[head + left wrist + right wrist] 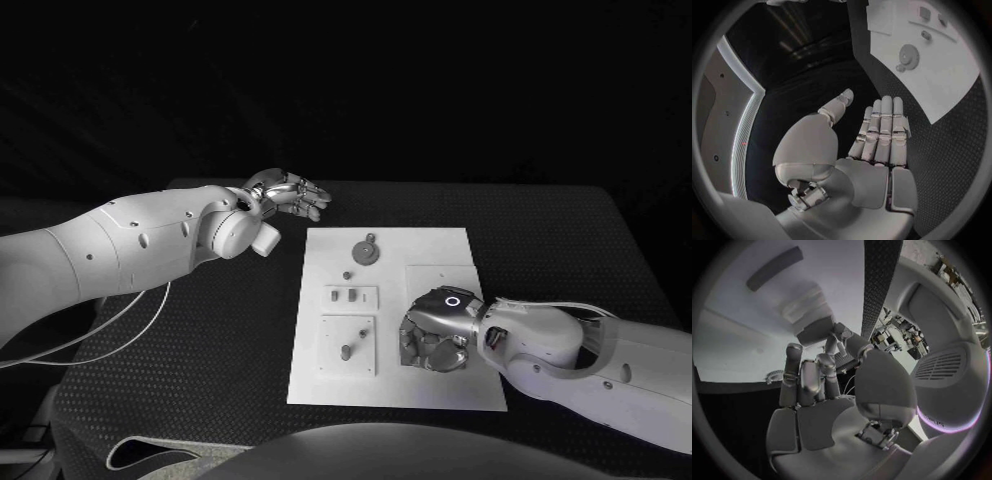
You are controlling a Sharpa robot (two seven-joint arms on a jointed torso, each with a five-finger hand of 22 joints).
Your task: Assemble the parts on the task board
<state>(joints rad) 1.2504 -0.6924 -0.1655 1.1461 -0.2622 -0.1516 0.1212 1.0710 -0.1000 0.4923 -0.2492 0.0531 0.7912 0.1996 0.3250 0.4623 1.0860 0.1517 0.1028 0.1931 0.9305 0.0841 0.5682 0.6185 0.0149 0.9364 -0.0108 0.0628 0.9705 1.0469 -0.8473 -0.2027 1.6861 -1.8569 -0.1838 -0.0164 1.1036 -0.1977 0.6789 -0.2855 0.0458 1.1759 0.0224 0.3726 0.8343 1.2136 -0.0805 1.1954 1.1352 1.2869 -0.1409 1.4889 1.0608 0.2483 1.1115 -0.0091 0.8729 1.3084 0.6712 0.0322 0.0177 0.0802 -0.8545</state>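
The black table (562, 240) sits in a dark room, with the white task board (433, 390) lying in the middle of it. On the board's far end rests a round grey part (366, 250), and small parts (346, 296) sit in the raised insets along its left side. The left hand (287, 193) hovers off the board's far left corner, fingers straight and close together, holding nothing. The right hand (437, 338) is down on the board's near right area, fingers curled downward; from where I stand I cannot tell whether it grips anything.
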